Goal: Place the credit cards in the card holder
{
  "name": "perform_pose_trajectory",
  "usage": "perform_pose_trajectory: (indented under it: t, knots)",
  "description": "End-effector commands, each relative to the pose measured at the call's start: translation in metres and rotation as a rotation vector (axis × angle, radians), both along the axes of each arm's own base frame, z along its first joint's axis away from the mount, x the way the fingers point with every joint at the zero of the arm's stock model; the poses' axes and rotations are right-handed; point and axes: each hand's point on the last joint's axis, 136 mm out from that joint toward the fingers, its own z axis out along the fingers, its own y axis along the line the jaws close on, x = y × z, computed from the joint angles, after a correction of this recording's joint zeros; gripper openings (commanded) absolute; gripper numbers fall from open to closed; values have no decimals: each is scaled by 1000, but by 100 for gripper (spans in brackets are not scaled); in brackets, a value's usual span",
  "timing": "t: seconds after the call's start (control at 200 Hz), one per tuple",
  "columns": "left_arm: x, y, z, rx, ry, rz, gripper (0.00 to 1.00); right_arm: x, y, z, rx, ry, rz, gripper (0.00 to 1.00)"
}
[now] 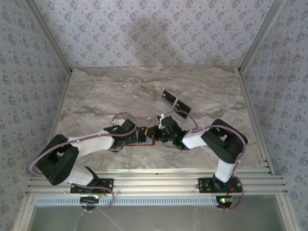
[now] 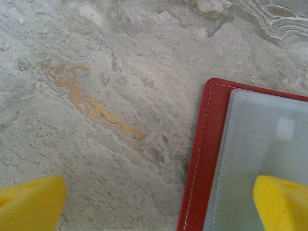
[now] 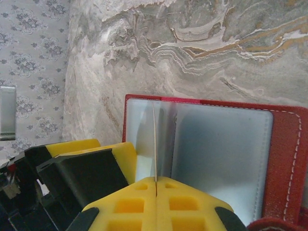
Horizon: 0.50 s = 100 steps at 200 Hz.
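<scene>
**Your right claw (image 3: 155,185) pinches a card (image 3: 154,139) edge-on at the open holder (image 3: 288,159).**
The red holder lies flat on the counter (image 2: 120,72) between your two arms, clear sleeves facing up, and the card stands upright at the inner fold. Your left claw (image 2: 156,207) is spread wide, with one fingertip over the holder's sleeve and the other over bare marble. More dark cards (image 1: 169,96) lie farther back, well apart from the holder.

There is one red wallet (image 3: 288,154). There are two dark cards (image 1: 168,96) (image 1: 182,105) and one more thin card (image 3: 154,139) seen from its edge, so three cards in all. There are two robot arms (image 1: 91,144) (image 1: 211,137) and one worktop (image 1: 120,91).
</scene>
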Motion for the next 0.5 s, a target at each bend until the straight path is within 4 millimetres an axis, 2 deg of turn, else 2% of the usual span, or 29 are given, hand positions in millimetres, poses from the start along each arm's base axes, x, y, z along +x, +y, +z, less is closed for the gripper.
perform_pose_trajectory:
  t: [0.0,0.495]
  knots:
    - [-14,21,-9,75,54,19,100,-4,-1,-10,7,33,1,0]
    - [-15,22,-10,82,59,24,100,-7,-5,-20,7,67,-3,0]
